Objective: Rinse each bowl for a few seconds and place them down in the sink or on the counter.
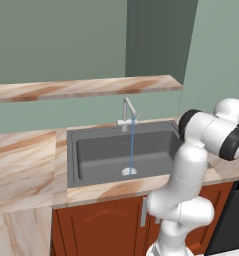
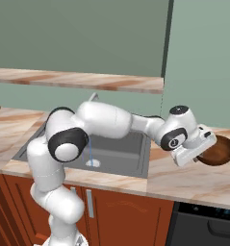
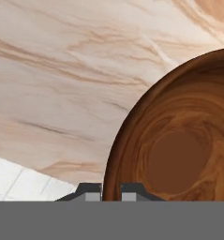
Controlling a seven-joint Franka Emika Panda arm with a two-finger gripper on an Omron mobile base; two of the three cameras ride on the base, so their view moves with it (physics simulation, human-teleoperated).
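Counter (image 2: 184,180): beige marble, directly beneath the claw. Sink (image 1: 111,155): dark grey basin, well to the left of the claw, thin stream of water falling from faucet (image 1: 128,111) onto the drain. Bowl (image 2: 220,151): brown, wood-grained, at the claw, over the counter to the right of the sink. Claw (image 3: 111,191): narrow, fingers (image 3: 91,191) pinched on the near rim of the bowl.

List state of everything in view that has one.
faucet: running, stream falling to the drain
sink: no bowl inside
brown bowl: held up above the counter, right of the sink
gripper: shut on the brown bowl's rim
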